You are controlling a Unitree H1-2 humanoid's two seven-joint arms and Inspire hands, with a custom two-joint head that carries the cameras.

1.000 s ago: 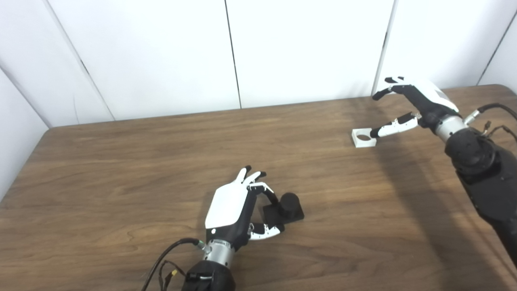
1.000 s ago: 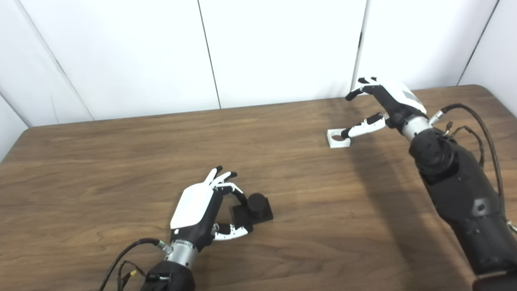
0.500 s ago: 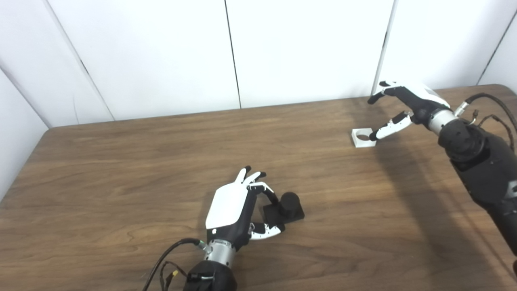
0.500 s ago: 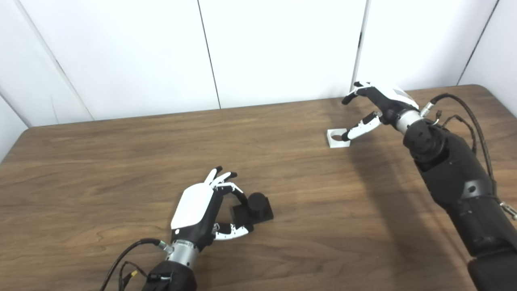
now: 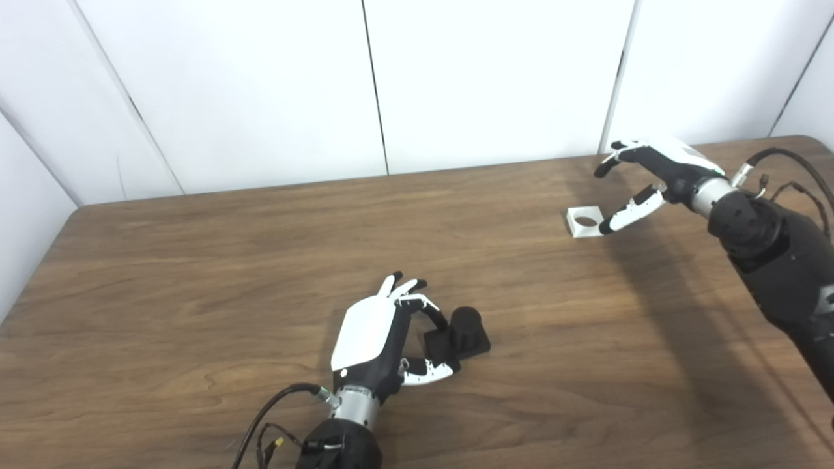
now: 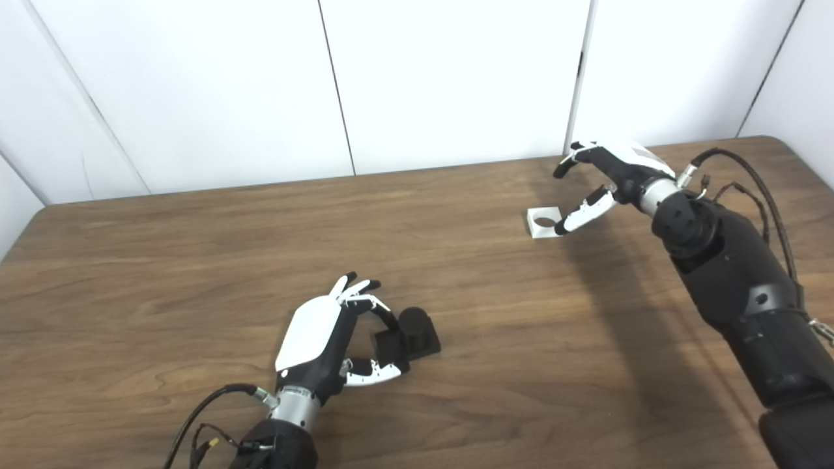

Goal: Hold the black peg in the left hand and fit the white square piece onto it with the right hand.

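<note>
We see white wall panels [image 5: 260,85] behind a dark wood bench [image 5: 195,260]. At 6 o'clock our left hand [image 5: 381,335] curls around the peg's base. At 2 o'clock our right hand [image 5: 645,176] spreads over the square [image 5: 584,221].

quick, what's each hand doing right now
Left hand: at the black peg, fingers curled around its base; a firm grip cannot be told.
Right hand: open, holding nothing, at the white square piece.
</note>
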